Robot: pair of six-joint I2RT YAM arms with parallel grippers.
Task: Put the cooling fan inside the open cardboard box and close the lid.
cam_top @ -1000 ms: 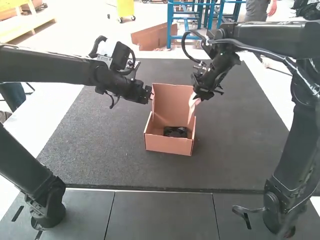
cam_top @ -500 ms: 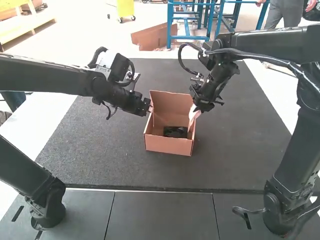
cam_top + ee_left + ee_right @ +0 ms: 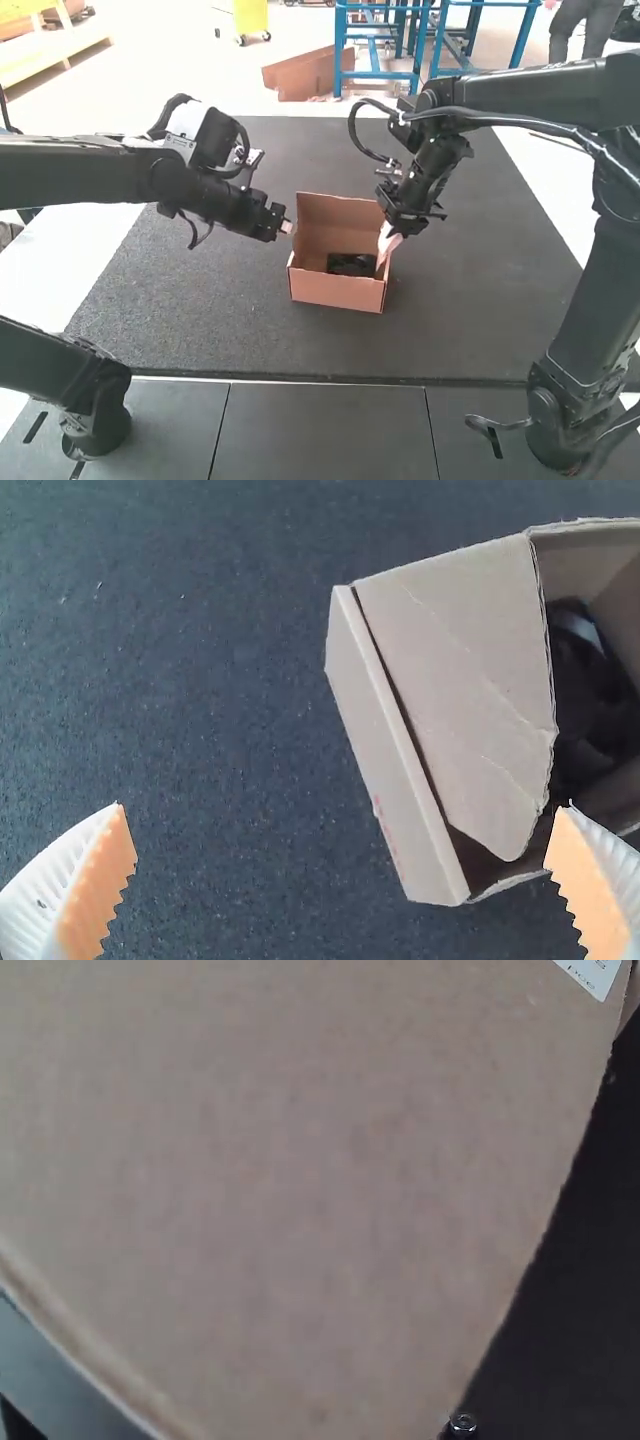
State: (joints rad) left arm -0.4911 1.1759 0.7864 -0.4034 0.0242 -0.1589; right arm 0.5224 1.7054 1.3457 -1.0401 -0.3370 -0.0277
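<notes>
Down inside the cardboard box sits the cooling fan, half hidden; left fingers wide open, right fingers seemingly pinching a flap.

Cooling fan in open cardboard box, left gripper just beside the box

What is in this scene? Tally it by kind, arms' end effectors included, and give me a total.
Cardboard box: 1
Cooling fan, lying inside the box: 1
End effectors: 2 (left end effector, right end effector)
Total: 4
</notes>
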